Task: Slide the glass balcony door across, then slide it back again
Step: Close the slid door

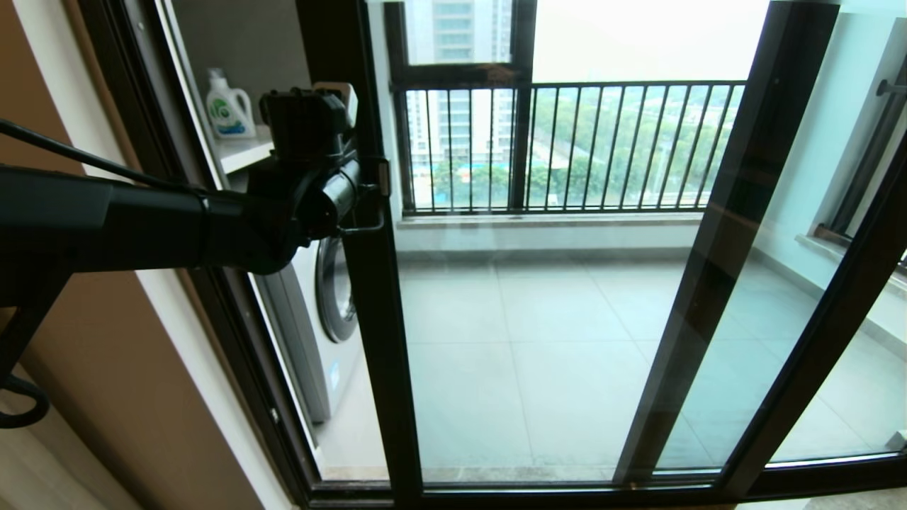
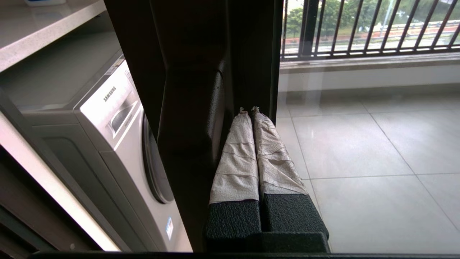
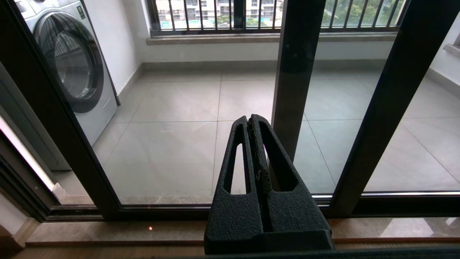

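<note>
I've got the left gripper (image 2: 250, 109) pressed together against the glass balcony door (image 1: 538, 340) handle upright, right gripper (image 3: 250, 120) closed too, just parked low.

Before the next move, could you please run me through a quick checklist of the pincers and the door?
1. Left pincer at the handle upright of the glass balcony door: ok.
2. Left pincer clamped on the handle: not ok; its fingers are shut together, lying beside it.
3. Right pincer away from the glass: ok; shut and held back.
4. Washing machine off the door's track: ok; it stands out on the balcony.
5. Door fully at its end stop: cannot tell.
</note>
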`<state>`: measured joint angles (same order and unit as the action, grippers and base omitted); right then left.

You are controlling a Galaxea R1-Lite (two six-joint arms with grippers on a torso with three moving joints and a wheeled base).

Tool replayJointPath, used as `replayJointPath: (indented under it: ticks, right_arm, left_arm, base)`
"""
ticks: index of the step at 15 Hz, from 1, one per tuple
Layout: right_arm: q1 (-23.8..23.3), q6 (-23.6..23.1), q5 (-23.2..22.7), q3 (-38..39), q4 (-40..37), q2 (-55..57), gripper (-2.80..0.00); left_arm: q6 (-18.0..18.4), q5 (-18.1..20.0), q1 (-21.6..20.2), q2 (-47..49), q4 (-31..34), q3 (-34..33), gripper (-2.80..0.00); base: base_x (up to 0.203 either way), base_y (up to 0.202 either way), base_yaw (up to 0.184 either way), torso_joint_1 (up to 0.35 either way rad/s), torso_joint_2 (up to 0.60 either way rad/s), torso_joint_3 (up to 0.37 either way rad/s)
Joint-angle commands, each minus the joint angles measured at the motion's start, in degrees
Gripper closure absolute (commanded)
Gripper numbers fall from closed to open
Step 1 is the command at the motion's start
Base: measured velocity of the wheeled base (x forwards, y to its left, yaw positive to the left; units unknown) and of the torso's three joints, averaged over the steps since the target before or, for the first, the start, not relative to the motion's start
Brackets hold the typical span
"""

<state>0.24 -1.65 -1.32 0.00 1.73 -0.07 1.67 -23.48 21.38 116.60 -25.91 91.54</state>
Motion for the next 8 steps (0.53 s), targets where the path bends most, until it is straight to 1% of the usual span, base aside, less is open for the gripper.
replayJointPath:
  ticks: [1,4,8]
  right_arm:
    - [0.0,-0.1,0.0,0.7,0.0,0.1,0.00]
    - [0.0,-0.1,0.0,0.6,0.0,0.1,0.00]
    - [0.0,0.0,0.0,0.6,0.0,0.1,0.00]
  left_arm:
    - [-0.1,0.1,-1.4,-1.5,-0.3,-0.7,0.00]
    - [-0.3,0.4,-3.6,-2.8,-0.6,-2.8,0.00]
    - [-0.8,0.8,-7.5,-3.5,-0.6,-3.2,0.00]
  base:
    - [0.000,0.000,0.000,0.000,0.00,0.000]
    - [0.000,0.000,0.000,0.000,0.00,0.000]
    - [0.000,0.000,0.000,0.000,0.00,0.000]
